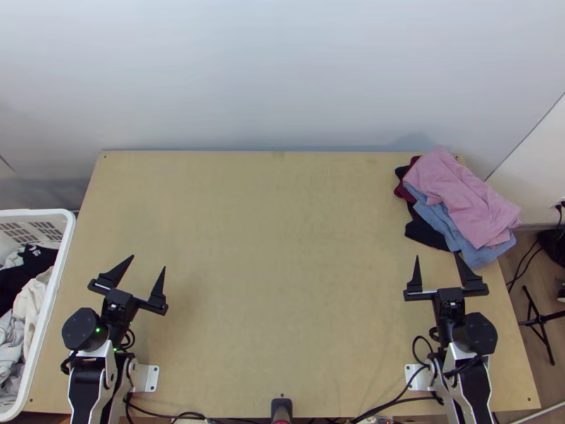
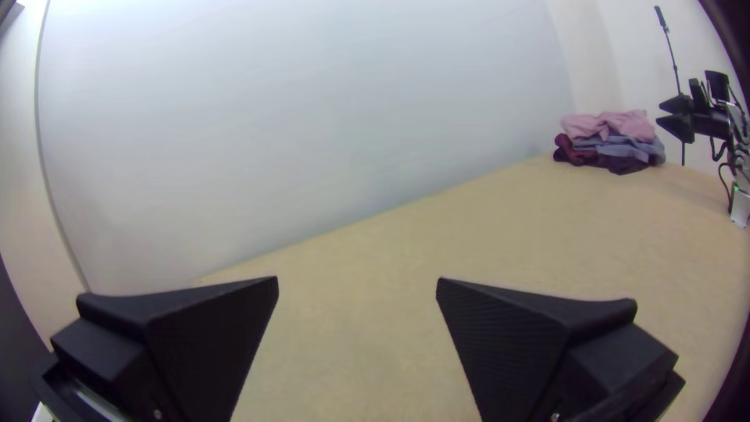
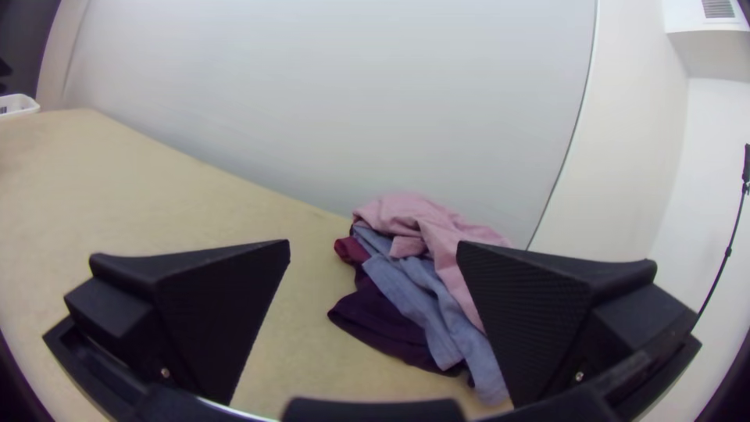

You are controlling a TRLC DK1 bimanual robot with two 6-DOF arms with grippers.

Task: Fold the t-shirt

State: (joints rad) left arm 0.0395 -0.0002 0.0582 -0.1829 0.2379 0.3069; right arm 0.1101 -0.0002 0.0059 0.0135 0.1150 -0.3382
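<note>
Left pincer [image 1: 148, 262] at nine o'clock and right pincer [image 1: 437, 256] at three stand wide apart, and the t-shirt, probably inside the laundry basket [image 1: 69, 230] beyond nine, may drag neighbours because clothes [image 1: 35, 300] lie bunched.

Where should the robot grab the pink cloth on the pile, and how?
I'd pinch its edge facing the table's middle, coming from above on that side with the right gripper. The pink cloth lies bunched on top, so that edge looks easy to get at.
</note>
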